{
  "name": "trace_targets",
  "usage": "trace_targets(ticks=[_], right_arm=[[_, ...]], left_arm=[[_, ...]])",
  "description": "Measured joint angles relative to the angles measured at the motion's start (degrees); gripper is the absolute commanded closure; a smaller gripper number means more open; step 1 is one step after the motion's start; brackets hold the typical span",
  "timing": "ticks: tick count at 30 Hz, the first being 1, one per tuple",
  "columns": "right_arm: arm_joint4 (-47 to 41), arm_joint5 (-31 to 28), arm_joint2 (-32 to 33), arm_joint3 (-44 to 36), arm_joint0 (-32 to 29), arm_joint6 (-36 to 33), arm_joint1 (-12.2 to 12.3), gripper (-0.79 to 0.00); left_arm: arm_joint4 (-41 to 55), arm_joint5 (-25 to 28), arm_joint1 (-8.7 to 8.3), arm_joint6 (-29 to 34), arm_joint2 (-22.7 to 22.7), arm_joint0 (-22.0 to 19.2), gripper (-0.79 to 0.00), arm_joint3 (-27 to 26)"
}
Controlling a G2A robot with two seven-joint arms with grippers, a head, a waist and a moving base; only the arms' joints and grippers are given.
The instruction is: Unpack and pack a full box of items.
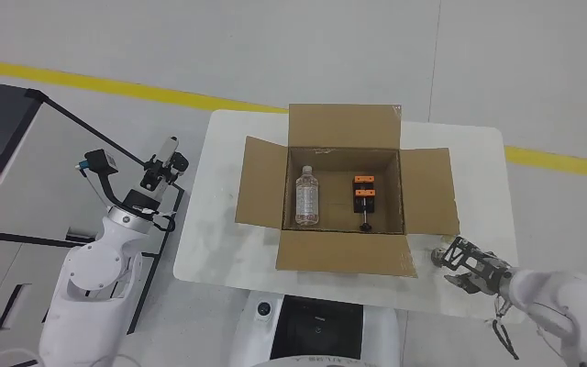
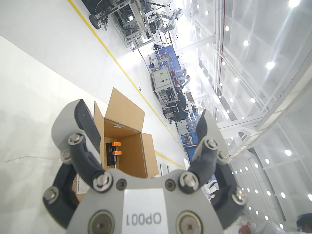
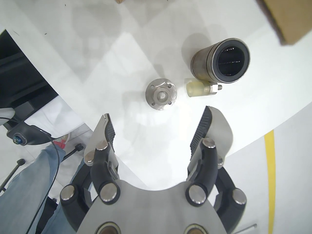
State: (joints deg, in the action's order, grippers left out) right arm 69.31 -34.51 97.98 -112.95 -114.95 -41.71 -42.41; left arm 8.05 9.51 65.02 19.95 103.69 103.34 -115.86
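Note:
An open cardboard box [image 1: 345,138] stands mid-table with its flaps spread. Inside lie a clear plastic bottle [image 1: 308,195] and an orange-and-black clamp [image 1: 364,195], the clamp [image 2: 114,152] also seen in the left wrist view. My right gripper [image 1: 456,260] hovers open over the table's near right corner, beside the box. Just beyond its fingertips [image 3: 207,120] lie a round metal flange [image 3: 161,94], a small yellowish fitting [image 3: 200,89] and a metal cylinder bearing [image 3: 220,60]. My left gripper [image 1: 168,158] is open and empty, off the table's left edge, aimed level across the room, past the box [image 2: 126,147].
The white table [image 1: 229,229] has a rounded edge just beneath the right gripper. A box flap [image 3: 280,5] hangs close to the loose metal parts. A black frame [image 1: 55,119] stands left of the table. A person's jeans leg [image 3: 26,176] is near the table's edge.

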Motion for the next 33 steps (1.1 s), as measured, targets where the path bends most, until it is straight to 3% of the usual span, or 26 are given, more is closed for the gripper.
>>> trace_targets(ticks=[10, 23, 33], right_arm=[[1.0, 8.7, 0.6, -11.5, -2.5, -12.7, -0.5, -0.28], [0.3, 9.0, -8.7, 3.5, 11.3, -11.6, -1.3, -0.262], [1.3, 12.9, -17.3, 8.3, 17.8, -14.7, -2.7, -0.24]], left_arm=[[0.0, 0.0, 0.0, 0.0, 0.0, 0.0, -0.785, 0.0], [0.0, 0.0, 0.0, 0.0, 0.0, 0.0, -0.785, 0.0], [0.0, 0.0, 0.0, 0.0, 0.0, 0.0, -0.785, 0.0]])
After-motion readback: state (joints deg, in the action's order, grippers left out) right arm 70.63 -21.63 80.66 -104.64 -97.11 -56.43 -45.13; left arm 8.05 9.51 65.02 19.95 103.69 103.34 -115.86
